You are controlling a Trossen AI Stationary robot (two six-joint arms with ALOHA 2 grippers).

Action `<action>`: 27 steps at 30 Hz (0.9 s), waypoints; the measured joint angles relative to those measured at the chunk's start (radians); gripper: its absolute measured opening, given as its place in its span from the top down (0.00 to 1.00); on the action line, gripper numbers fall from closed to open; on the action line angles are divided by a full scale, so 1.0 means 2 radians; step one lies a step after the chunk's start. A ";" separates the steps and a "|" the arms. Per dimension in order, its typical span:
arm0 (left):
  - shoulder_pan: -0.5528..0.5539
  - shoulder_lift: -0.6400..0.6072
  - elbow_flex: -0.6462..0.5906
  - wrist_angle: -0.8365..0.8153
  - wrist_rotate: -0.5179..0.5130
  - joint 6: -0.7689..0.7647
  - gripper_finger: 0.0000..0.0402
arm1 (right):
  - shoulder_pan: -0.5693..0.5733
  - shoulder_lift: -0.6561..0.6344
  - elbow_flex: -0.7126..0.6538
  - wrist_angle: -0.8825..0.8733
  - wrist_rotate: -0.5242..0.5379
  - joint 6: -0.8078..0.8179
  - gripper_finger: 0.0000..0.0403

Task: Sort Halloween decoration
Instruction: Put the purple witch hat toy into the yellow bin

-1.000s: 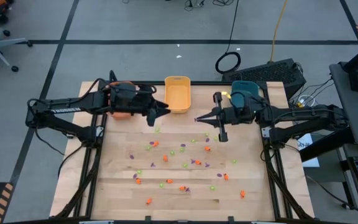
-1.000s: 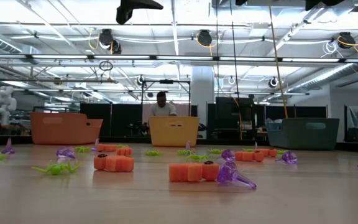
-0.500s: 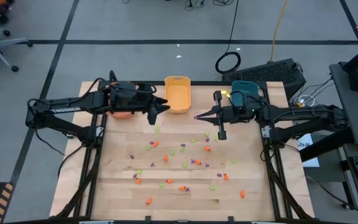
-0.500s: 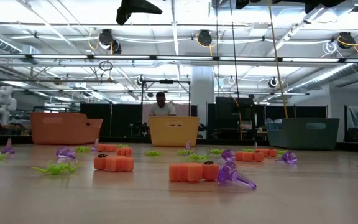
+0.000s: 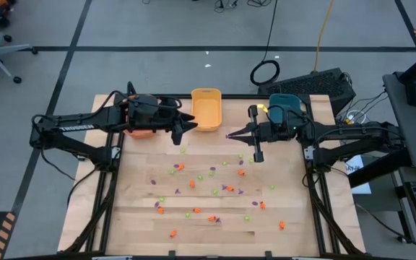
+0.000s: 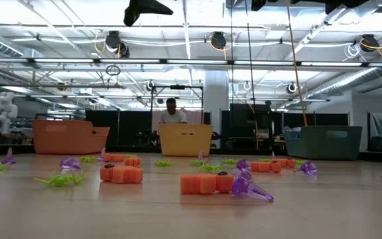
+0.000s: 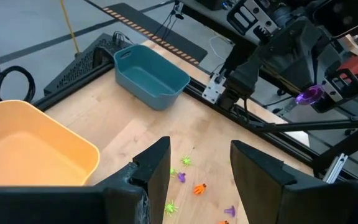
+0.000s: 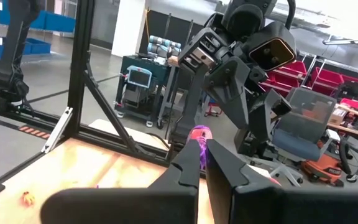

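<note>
Small orange, green and purple Halloween decoration pieces [image 5: 208, 189] lie scattered over the wooden table [image 5: 136, 224]. In the low view they rest flat on the boards [image 6: 207, 182]. My right gripper [image 5: 231, 136] hovers high over the far middle, shut on a purple trinket [image 8: 199, 133]. The same trinket shows in the left wrist view [image 7: 308, 95]. My left gripper [image 5: 191, 127] hangs open beside the yellow bin [image 5: 206, 108], facing the right gripper with nothing between its fingers [image 7: 157, 168]. My right gripper pinches the purple trinket's lower part [image 8: 200, 144] between its two fingertips. The fingers lie about level and point toward the table's left side. The trinket sticks up past the tips, lifted well clear of the table.
Three bins stand along the far edge: an orange bin [image 5: 140, 131] partly under my left arm, the yellow bin in the middle, and a teal bin [image 5: 287, 107] behind my right arm. A person [image 6: 172, 113] stands far behind the table.
My left gripper has stayed in place. My right gripper and the purple trinket have kept still.
</note>
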 joint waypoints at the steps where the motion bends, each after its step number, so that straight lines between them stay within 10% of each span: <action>1: -0.001 0.000 0.000 0.000 0.000 0.000 0.59 | 0.000 0.000 0.000 0.000 0.000 0.000 1.00; 27: 0.000 0.000 0.000 -0.001 -0.025 0.001 0.59 | -0.009 0.008 0.000 -0.045 0.077 0.039 1.00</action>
